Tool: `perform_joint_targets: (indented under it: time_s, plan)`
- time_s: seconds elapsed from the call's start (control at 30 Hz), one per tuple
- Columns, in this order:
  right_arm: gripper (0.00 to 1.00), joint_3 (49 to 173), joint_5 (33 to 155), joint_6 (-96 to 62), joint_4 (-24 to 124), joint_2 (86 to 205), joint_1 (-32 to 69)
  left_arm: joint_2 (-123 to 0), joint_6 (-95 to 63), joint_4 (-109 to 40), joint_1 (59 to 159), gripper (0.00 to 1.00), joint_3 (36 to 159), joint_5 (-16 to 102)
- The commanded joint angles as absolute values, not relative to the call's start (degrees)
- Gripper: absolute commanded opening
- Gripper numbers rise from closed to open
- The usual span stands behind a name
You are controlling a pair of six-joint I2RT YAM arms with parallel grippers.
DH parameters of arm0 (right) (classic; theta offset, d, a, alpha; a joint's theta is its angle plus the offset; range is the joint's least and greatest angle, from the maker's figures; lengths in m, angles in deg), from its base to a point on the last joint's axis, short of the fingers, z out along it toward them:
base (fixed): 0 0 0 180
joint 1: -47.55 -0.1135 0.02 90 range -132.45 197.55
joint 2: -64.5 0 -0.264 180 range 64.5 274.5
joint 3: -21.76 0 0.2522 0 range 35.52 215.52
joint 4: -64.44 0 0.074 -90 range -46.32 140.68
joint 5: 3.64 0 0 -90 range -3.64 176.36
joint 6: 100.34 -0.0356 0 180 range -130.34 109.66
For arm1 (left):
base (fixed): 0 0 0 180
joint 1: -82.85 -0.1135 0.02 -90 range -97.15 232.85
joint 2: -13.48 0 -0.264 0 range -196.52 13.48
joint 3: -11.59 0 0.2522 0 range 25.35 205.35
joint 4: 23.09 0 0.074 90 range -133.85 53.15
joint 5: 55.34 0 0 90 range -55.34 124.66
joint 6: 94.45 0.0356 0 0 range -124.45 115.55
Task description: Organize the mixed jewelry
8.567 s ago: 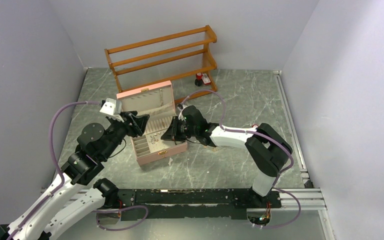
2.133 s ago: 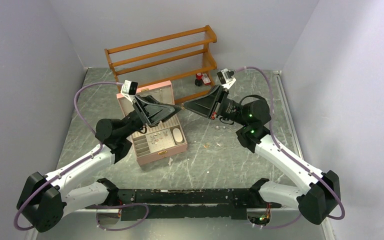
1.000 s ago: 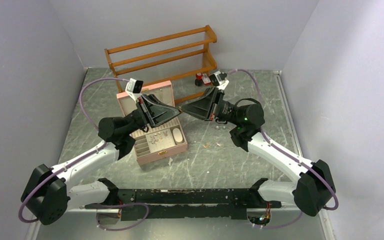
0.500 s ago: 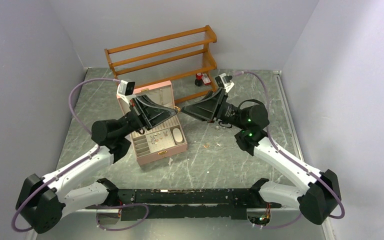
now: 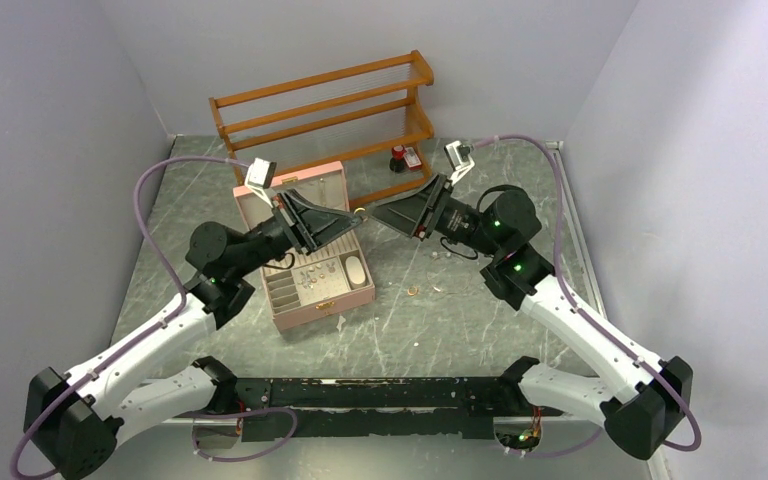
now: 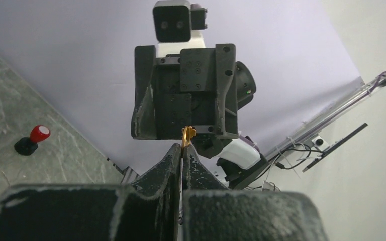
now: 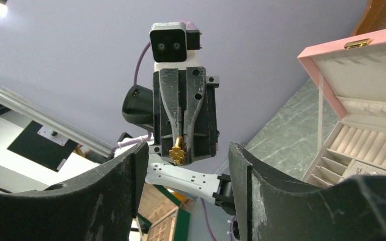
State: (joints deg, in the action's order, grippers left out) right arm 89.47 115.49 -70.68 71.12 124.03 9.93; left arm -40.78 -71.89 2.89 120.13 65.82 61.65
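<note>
Left claw (image 6: 182, 149) pinching gold earring (image 7: 177, 149), plain only in wrist views, right claw (image 7: 187, 156) spread

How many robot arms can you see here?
2. The white-and-black left robot arm reaches above the open pink jewellery box, its tool pinching a small gold earring; the right arm faces it from the right.

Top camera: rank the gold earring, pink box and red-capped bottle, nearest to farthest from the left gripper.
1. gold earring: pinched in the left gripper.
2. pink box: just underneath, toward the left.
3. red-capped bottle: farther back, to the right.
</note>
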Motion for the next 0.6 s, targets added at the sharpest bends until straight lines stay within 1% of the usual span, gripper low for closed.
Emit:
perform_joint_targets:
  time_s: [0.0, 0.07, 0.27, 0.57]
  plan:
    - [0.61, 89.74, 116.24, -68.22, 72.15, 124.1, 9.76, -41.62, -70.76, 0.72, 120.34, 0.05, 67.24, 60.84]
    - [0.58, 90.17, 115.91, -67.8, 70.98, 124.37, 9.76, -41.79, -71.38, 1.29, 120.31, 0.05, 66.94, 60.9]
    - [0.37, 90.22, 116.09, -67.35, 68.99, 125.41, 9.74, -41.64, -71.11, 0.39, 120.3, 0.05, 66.86, 60.47]
    - [0.24, 89.5, 115.69, -67.47, 68.93, 124.98, 9.76, -41.2, -71.42, 0.12, 120.33, 0.05, 66.16, 59.81]
